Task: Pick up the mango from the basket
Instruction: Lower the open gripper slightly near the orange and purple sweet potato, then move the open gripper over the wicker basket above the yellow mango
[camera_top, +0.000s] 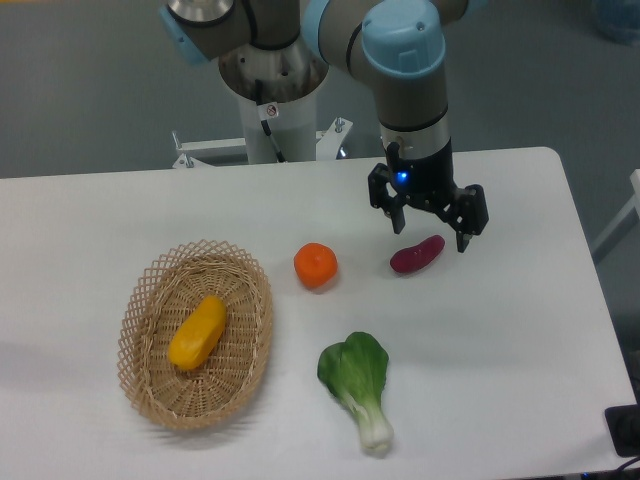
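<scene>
The mango (198, 333) is a smooth yellow-orange oblong fruit lying slantwise inside the oval wicker basket (252, 345) at the table's front left. My gripper (431, 234) hangs far to the right of the basket, high above the purple-red sweet potato (417, 254). Its two dark fingers are spread apart, open, with nothing between them.
A round orange (315, 265) sits between the basket and the sweet potato. A green leafy bok choy (359, 383) lies toward the front edge. The arm's base (270, 90) stands at the back of the white table (520, 350).
</scene>
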